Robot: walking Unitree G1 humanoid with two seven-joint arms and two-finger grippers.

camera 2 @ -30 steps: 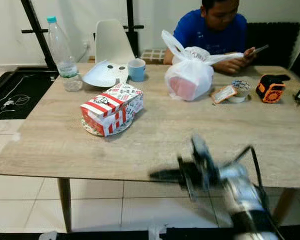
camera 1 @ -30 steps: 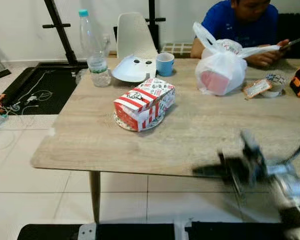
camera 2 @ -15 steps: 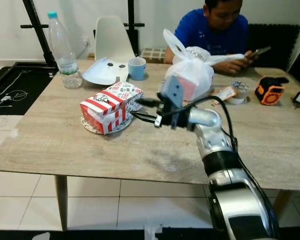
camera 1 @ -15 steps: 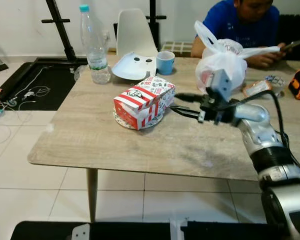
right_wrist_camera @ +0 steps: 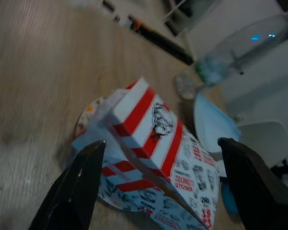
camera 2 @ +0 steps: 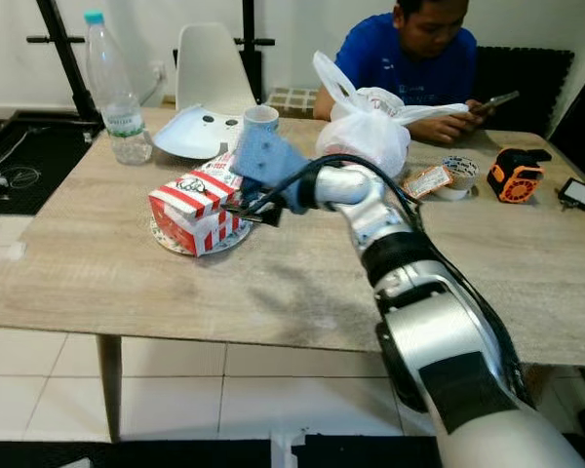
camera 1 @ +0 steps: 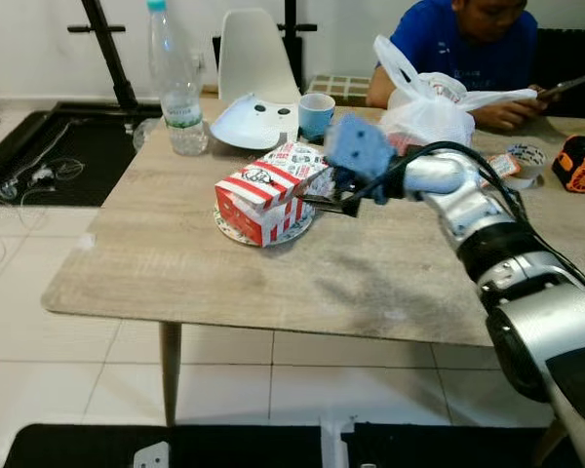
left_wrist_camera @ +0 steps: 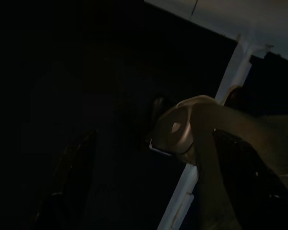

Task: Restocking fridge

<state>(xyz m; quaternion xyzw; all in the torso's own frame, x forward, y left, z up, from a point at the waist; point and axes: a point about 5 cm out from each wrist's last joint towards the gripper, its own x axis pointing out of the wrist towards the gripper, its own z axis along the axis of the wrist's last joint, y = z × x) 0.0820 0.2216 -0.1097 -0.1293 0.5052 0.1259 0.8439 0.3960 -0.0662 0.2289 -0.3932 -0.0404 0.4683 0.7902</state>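
A red-and-white striped fast-food box (camera 1: 271, 185) lies on a paper plate (camera 1: 236, 226) on the wooden table (camera 1: 175, 273), left of the middle. My right arm reaches across the table to it. My right gripper (camera 1: 318, 200) is open at the box's right side, well above the table. In the right wrist view the two black fingers (right_wrist_camera: 74, 191) stand apart with the box (right_wrist_camera: 153, 139) between and just beyond them, not touching it. The left wrist view is very dark; my left gripper (left_wrist_camera: 153, 139) hangs idle with its fingers apart.
At the table's far side stand a water bottle (camera 1: 175, 83), a white domed lid (camera 1: 255, 122), a blue cup (camera 1: 317, 112) and a knotted white plastic bag (camera 1: 424, 102). A person in a blue shirt (camera 1: 458, 44) sits behind it. An orange tool (camera 1: 583, 164) lies far right.
My right arm has risen a little from above the table's front edge and swung left across the table up to the box. The camera has shifted a little.
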